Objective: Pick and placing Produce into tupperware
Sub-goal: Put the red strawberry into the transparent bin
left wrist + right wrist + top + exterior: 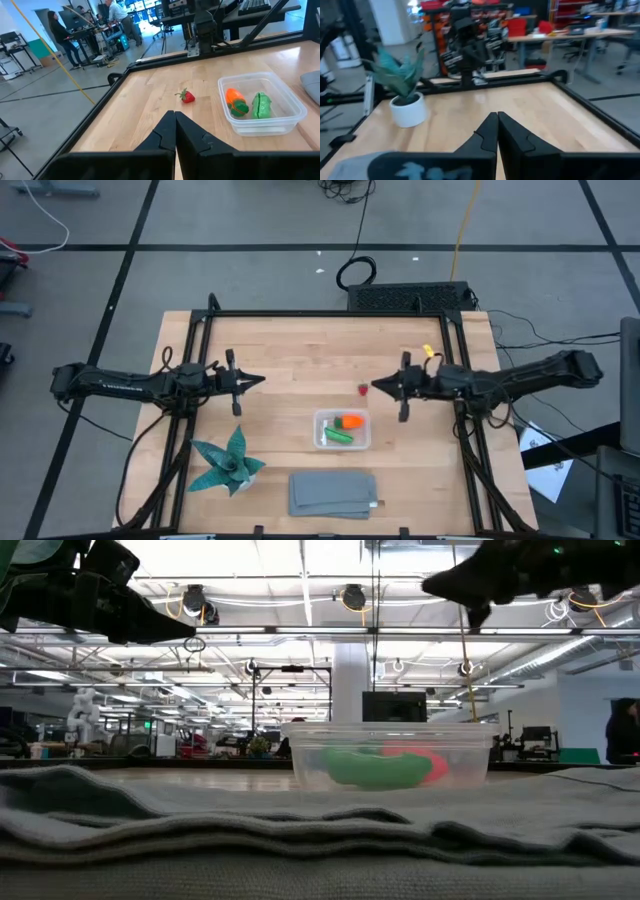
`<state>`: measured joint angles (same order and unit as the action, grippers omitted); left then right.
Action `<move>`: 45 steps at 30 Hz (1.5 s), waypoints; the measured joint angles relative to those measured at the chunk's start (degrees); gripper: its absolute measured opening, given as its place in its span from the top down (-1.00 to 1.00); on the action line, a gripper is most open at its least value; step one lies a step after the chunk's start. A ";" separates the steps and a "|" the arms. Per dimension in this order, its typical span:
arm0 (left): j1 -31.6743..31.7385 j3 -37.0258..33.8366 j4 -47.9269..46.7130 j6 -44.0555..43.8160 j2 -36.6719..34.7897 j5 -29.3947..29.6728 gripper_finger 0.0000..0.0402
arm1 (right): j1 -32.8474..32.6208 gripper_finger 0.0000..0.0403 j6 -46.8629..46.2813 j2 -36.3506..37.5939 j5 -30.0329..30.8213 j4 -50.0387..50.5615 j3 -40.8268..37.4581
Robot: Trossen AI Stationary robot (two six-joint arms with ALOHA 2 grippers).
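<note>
The clear tupperware [342, 430] sits near the table's middle and holds the orange carrot piece [350, 421] and the green pod [338, 437]; both also show in the left wrist view, the carrot [236, 101] beside the pod [261, 105]. The tiny red strawberry [362, 390] lies on the wood just beyond the tupperware, also seen as the strawberry [187, 96]. My left gripper [258, 381] hovers shut to the left of the tupperware. My right gripper [377, 387] is shut, raised above the table just right of the strawberry. In the low view the tupperware [390, 752] stands beyond the cloth.
A teal spiky plant in a white pot [228, 463] stands at the near left. A folded grey cloth [333, 493] lies near the front edge, below the tupperware. A black frame rail [320, 313] borders the table. People stand in the room beyond [60, 32].
</note>
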<state>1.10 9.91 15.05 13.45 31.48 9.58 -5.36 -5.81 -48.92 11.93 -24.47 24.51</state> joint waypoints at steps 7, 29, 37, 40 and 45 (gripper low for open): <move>0.00 0.00 0.00 -0.04 0.00 0.02 1.00 | 0.02 1.00 -1.25 7.66 4.59 -3.40 -8.29; -0.01 0.00 -12.91 0.06 -10.38 -3.36 1.00 | 0.09 1.00 1.27 22.84 4.43 -4.47 -19.43; -0.02 0.00 -15.97 -0.22 -12.87 -4.62 1.00 | 0.15 1.00 1.38 26.46 4.30 1.47 -19.44; -0.02 0.00 -17.99 -0.07 -12.88 -4.61 1.00 | 0.15 1.00 1.69 27.36 4.25 3.50 -19.45; -0.02 0.00 -19.64 -0.45 -12.75 -4.46 1.00 | 0.15 1.00 1.78 27.60 4.19 4.20 -19.44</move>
<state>1.08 9.91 -4.59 13.00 18.73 5.12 -5.21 -4.03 -21.32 16.12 -20.27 5.07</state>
